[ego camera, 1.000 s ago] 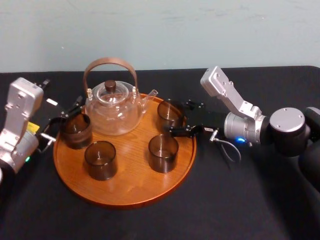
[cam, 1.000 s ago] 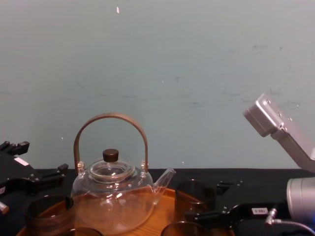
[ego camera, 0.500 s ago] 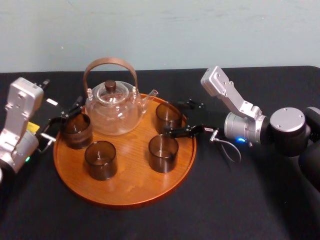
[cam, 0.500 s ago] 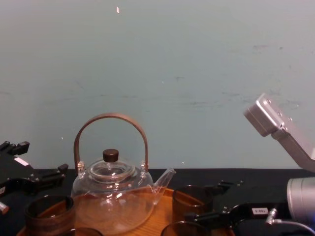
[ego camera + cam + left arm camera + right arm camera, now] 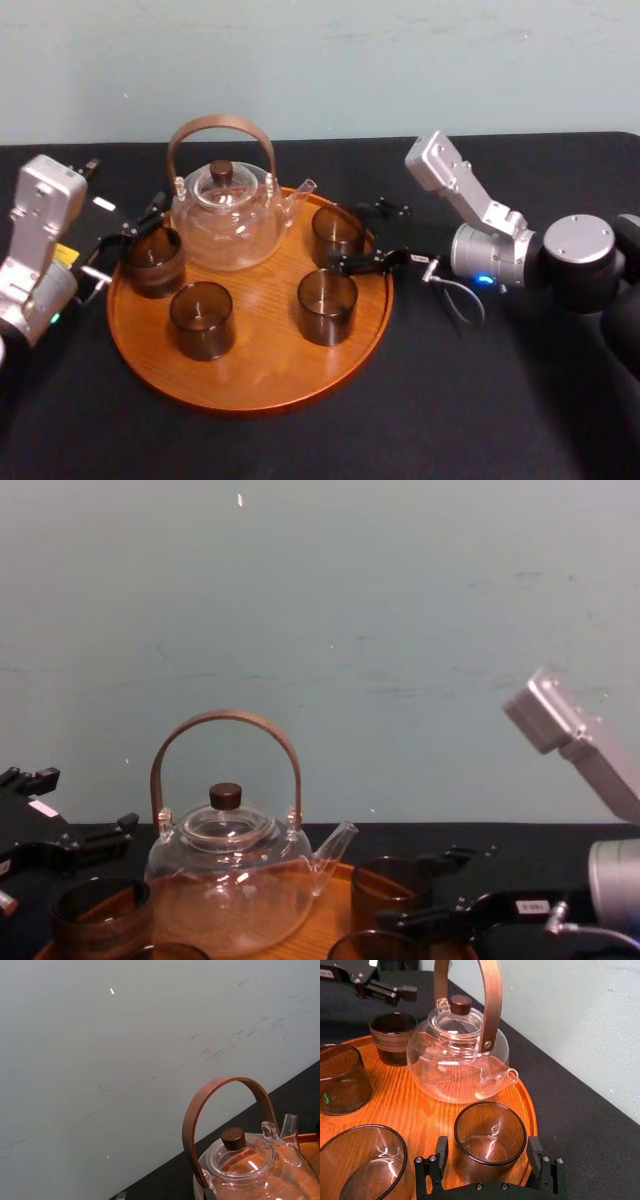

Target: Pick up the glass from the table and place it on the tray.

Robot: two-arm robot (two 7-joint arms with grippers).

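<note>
At the right rim of the tray (image 5: 250, 392): right gripper (image 5: 352, 236), jaws spread wide, one on either side of the back-right glass (image 5: 490, 1135), gripping nothing. Glass upright on the tray, just beside the spout of the glass teapot (image 5: 225, 222). Three other glasses (image 5: 200, 318) on the tray too. At the left rim: left gripper (image 5: 134, 240), jaws apart, empty. Tray flat on the black table (image 5: 460, 400).
</note>
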